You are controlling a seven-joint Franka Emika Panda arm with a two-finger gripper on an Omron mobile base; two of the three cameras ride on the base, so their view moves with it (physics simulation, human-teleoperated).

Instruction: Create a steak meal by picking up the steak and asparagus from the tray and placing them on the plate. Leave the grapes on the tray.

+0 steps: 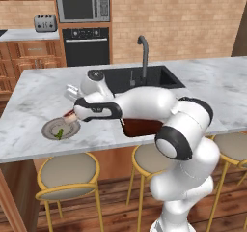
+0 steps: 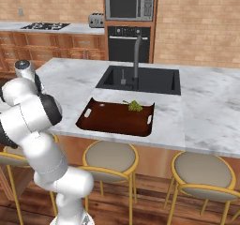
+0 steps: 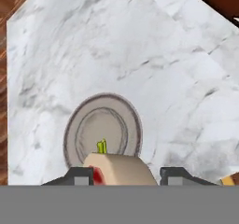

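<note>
Steak (image 3: 119,169) sits clamped between the gripper's (image 3: 125,175) two dark fingertips, held just above the plate (image 1: 50,129) at the near left end of the surface (image 1: 38,95). In the hand view its pale rim and a patch of red show at the bottom, over the near part of the plate. Asparagus (image 1: 60,134) already lies on the plate, right below the meat. Grapes (image 2: 135,106) rest at the far edge of the tray (image 2: 103,121), well apart to the right, as they should.

Risks from here, as I judge them: the steak hangs over the plate's near rim more than its middle, so letting go now could drop it half on the rim and let it slide onto the marble. It may also land on the asparagus and nudge the stalk off the plate. The plate is close to the surface's front edge, so a push from the fingers could shove it toward the stools (image 1: 67,173).

Grey-veined white marble tops the island, with a black sink (image 2: 140,78) and faucet (image 2: 137,55) in the middle. Behind stand wood cabinets, a wall oven (image 2: 129,43), a microwave (image 2: 129,5), a toaster (image 1: 45,23) and a brick wall.
</note>
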